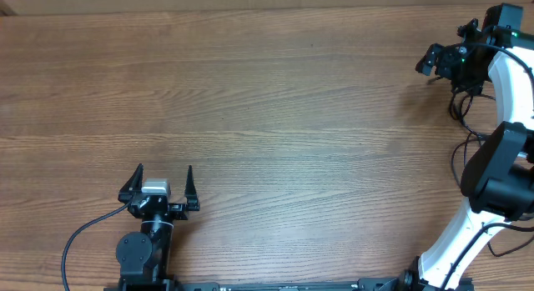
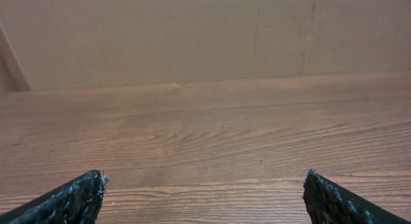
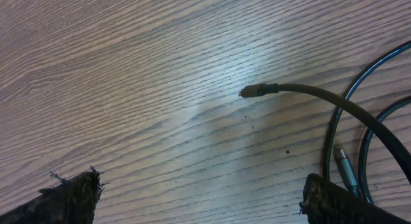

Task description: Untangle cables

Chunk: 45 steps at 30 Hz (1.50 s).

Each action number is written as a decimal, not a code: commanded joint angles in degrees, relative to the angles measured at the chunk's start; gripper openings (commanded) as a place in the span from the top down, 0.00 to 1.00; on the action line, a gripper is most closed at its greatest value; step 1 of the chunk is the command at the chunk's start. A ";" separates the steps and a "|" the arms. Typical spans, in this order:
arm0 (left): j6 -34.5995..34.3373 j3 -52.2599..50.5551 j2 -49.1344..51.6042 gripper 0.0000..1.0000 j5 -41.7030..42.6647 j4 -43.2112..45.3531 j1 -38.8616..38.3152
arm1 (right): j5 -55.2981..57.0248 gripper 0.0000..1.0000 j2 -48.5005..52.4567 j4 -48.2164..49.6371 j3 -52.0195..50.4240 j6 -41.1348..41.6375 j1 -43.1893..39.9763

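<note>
The right hand (image 3: pixel 202 180) hangs wide open and empty. The cables (image 3: pixel 334 107) lie just beside one fingertip and ahead of it, crossing one another, with one plug (image 3: pixel 255 92) pointing onto bare table (image 3: pixel 128 70). The left hand (image 2: pixel 204 179), also spread open, faces only wood, well apart from them, so I judge the untangling is hardly begun.

Thin black flexible cables (image 3: pixel 302 88) appear against a mid-brown wooden table (image 1: pixel 267 99) patterned with fine, darker, wavy grain lines. One cable ends in a dull brownish plug (image 3: pixel 253 92); another carries a silver-grey metal connector (image 3: pixel 343 163). The left gripper (image 1: pixel 164 170) is black with a pale grey block at its base. The right gripper (image 1: pixel 427 62) is black, on a glossy white arm (image 1: pixel 511 78) with black joints. A plain beige panel (image 2: pixel 192 38) borders the table.
</note>
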 commanded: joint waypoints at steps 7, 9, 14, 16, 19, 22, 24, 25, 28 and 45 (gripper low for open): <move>0.90 -0.22 -0.61 0.00 0.04 -0.09 -0.37 | 0.15 0.00 0.07 0.15 0.07 -0.46 -0.26; 0.90 -0.22 -0.61 0.00 0.04 -0.09 -0.37 | 0.15 0.00 0.07 0.15 0.07 -0.46 -0.26; 0.90 -0.22 -0.61 0.01 0.07 -0.09 -0.37 | 0.15 0.00 -0.59 0.13 0.09 -0.46 -0.44; 0.90 -0.22 -0.61 0.00 0.04 -0.09 -0.37 | 0.17 0.00 -1.51 0.13 0.09 -0.46 -0.48; 0.90 -0.22 -0.61 0.00 0.07 -0.09 -0.37 | 0.15 0.00 -5.18 0.13 0.07 -0.46 -0.46; 0.90 -0.22 -0.61 0.00 0.04 -0.09 -0.37 | 0.15 0.00 -9.01 0.13 0.09 -0.46 -0.46; 0.90 -0.22 -0.61 0.00 0.04 -0.09 -0.37 | 0.15 0.00 -11.96 0.15 0.09 -0.46 -0.46; 0.90 -0.22 -0.61 0.00 0.04 -0.09 -0.37 | 0.15 0.00 -14.27 0.13 0.07 -0.46 -0.46; 0.90 -0.22 -0.61 0.00 0.07 -0.09 -0.37 | 0.15 0.00 -18.32 0.13 0.09 -0.46 -0.46; 0.90 -0.22 -0.61 0.00 0.04 -0.09 -0.37 | 0.15 0.00 -38.91 0.11 0.09 -0.46 -0.35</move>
